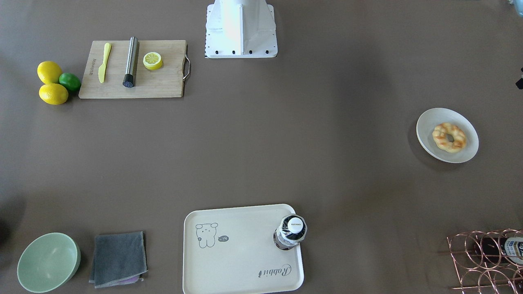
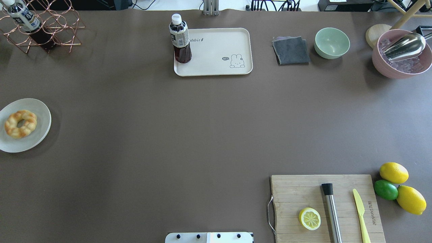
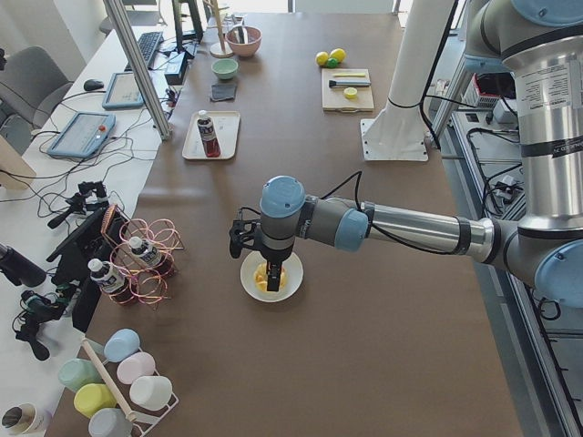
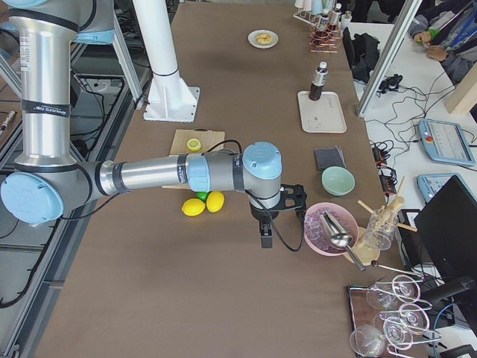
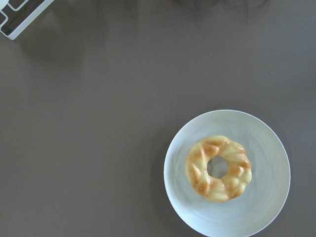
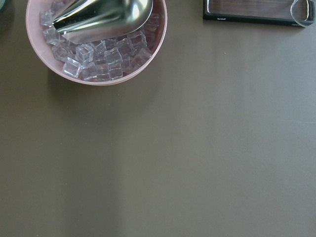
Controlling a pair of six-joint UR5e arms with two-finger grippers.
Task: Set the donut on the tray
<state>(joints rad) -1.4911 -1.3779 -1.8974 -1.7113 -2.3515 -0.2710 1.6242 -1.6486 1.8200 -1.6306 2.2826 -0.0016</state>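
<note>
The golden-brown donut (image 1: 449, 137) lies on a round off-white plate (image 1: 427, 122) at the table's left end; it also shows in the overhead view (image 2: 20, 123) and the left wrist view (image 5: 218, 168). The cream rabbit tray (image 1: 241, 253) lies at the far middle edge (image 2: 216, 57). My left gripper (image 3: 271, 269) shows only in the exterior left view, high over the plate; I cannot tell whether it is open or shut. My right gripper (image 4: 265, 237) shows only in the exterior right view, beside the pink ice bowl (image 4: 328, 227); its state cannot be told either.
A dark drink bottle (image 2: 180, 38) stands on the tray's corner. A grey cloth (image 2: 291, 50) and green bowl (image 2: 332, 43) lie beside the tray. A cutting board (image 2: 303, 189) holds a lemon half, a steel tool and a knife. A copper bottle rack (image 2: 44, 30) stands far left.
</note>
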